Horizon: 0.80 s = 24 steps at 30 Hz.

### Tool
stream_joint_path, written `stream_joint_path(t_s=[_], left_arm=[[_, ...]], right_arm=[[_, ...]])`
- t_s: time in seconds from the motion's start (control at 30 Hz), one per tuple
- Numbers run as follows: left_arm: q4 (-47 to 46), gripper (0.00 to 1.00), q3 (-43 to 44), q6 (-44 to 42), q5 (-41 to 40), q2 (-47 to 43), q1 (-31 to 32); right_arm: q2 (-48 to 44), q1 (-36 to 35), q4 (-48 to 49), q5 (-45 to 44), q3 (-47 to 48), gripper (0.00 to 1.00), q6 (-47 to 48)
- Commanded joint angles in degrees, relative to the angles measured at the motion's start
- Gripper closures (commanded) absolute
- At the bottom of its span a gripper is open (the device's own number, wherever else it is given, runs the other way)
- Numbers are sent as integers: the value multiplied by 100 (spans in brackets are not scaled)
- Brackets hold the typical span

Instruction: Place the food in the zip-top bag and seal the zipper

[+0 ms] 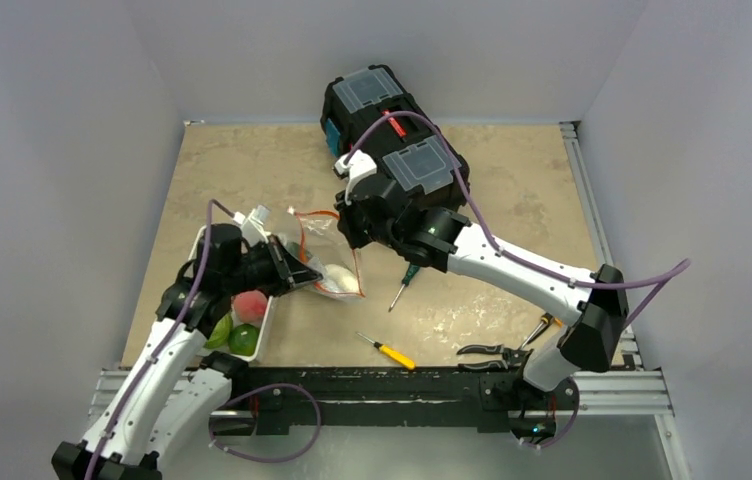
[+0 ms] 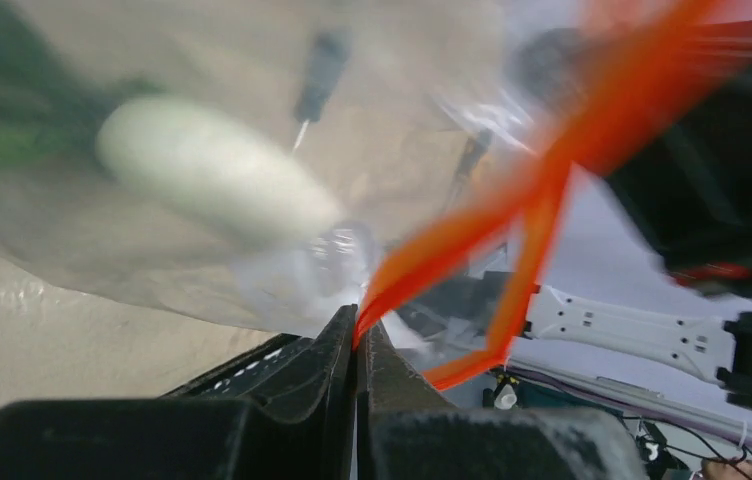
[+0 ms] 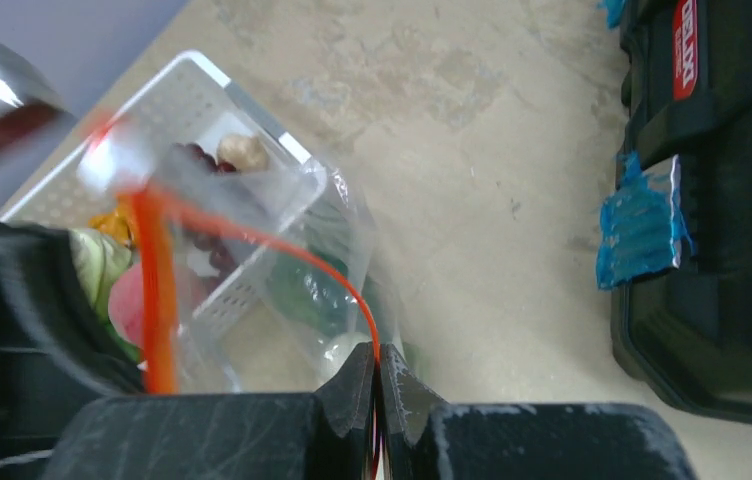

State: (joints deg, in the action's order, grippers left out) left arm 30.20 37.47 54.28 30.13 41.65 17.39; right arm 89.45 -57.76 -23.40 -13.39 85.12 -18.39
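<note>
While left tool (image 2: 360, 328) and right tool (image 3: 377, 362) clamp zipper (image 2: 552, 165), bag (image 1: 327, 250) between them

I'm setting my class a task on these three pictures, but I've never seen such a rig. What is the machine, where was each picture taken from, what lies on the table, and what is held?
The machine is two robot arms, a left arm and a right arm, bolted at the near edge of the table, each ending in a two-finger gripper. The wide picture comes from a fixed camera above and behind them; the other two come from cameras on the wrists. The left gripper and the right gripper are each pinched shut on the orange-red zipper of the clear zip-top bag, which has a white radish inside. On the table are a white basket with a pink peach and other toy food, a black toolbox, a green-handled screwdriver, a yellow-handled screwdriver and pliers.
</note>
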Motion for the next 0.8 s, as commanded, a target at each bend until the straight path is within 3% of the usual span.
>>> stream_joint_path(t_s=[0.0,0.27,0.47,0.57,0.67,0.77], left_arm=[[433,100,1285,-542,-164,-333,2],[-32,100,649,-298,140,-140,2],[2,100,1110,-392,71,-64,2],[582,65,1448,-768,-311,0,2],[1118,47,1541,-1081,-748,-122,2],[1801,10,1691,-1422,-1211,-373,2]], right_arm=[[-432,-10,20,-139,424,100,99],[-849,-12,114,-359,191,100,125],[-1159,-8,212,-466,91,100,147],[-1116,-7,506,-165,-159,100,140],[-950,-8,511,-200,-293,100,111],[-887,-7,649,-210,-429,100,142]])
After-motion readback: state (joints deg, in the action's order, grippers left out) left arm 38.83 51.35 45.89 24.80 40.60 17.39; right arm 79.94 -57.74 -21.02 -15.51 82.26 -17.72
